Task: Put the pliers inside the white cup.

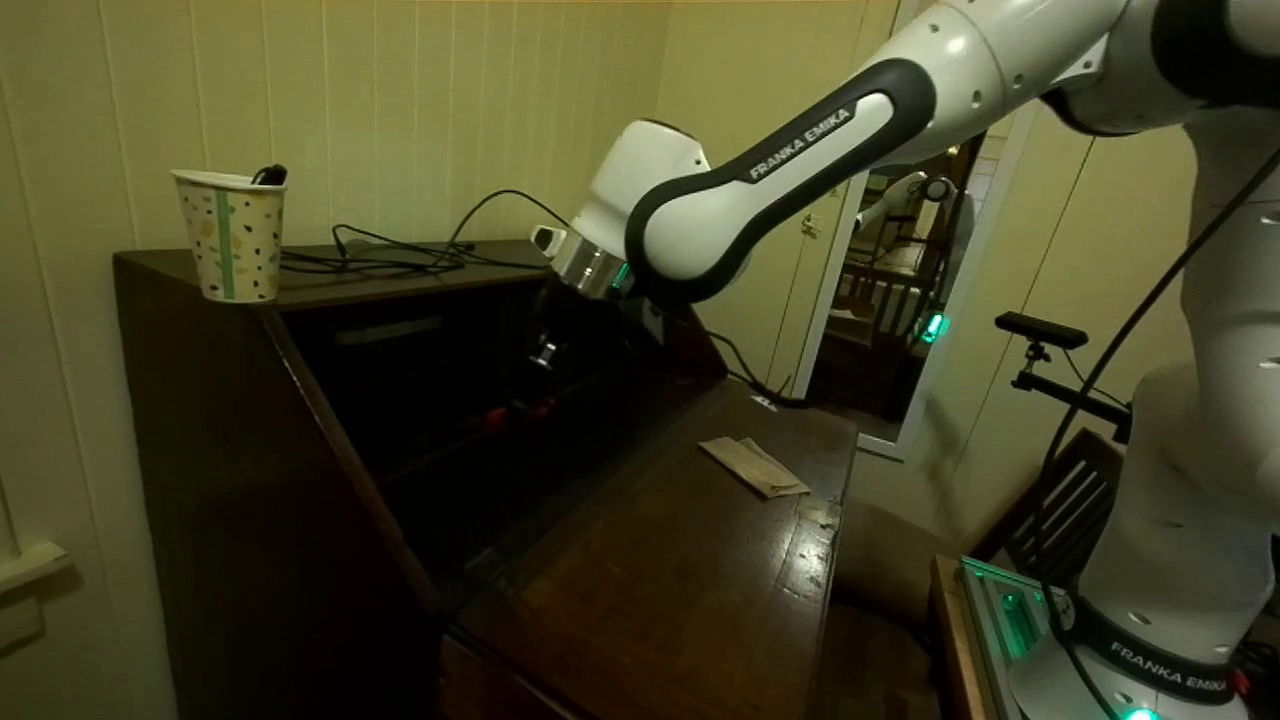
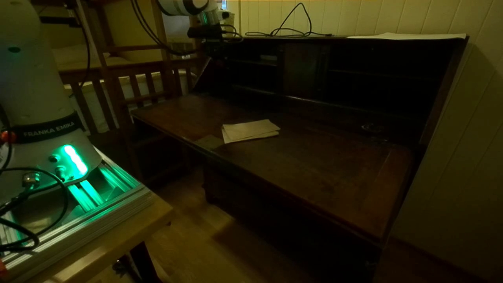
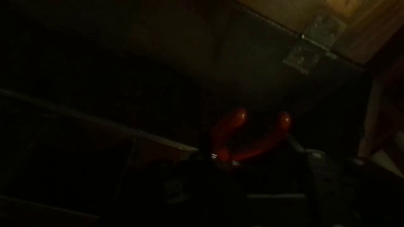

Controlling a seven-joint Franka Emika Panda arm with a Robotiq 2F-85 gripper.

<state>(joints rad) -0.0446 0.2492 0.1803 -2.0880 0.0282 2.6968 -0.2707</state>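
The white cup stands upright on the desk's top, at its corner, with a dotted pattern and a green stripe. A small dark thing pokes above its rim. The pliers have red-orange handles and show between my fingers in the wrist view; red bits of them show in an exterior view. My gripper appears shut on the pliers, one finger beside each handle, their tips pointing away from me. It is inside the desk's dark recess, above the floor. The pliers' head is lost in darkness. My gripper also shows in an exterior view.
Looping black cables lie on the desk's top between the cup and my wrist. A folded brown paper lies on the writing surface. A white sheet lies on the desk's top. Shelves and side walls enclose the recess.
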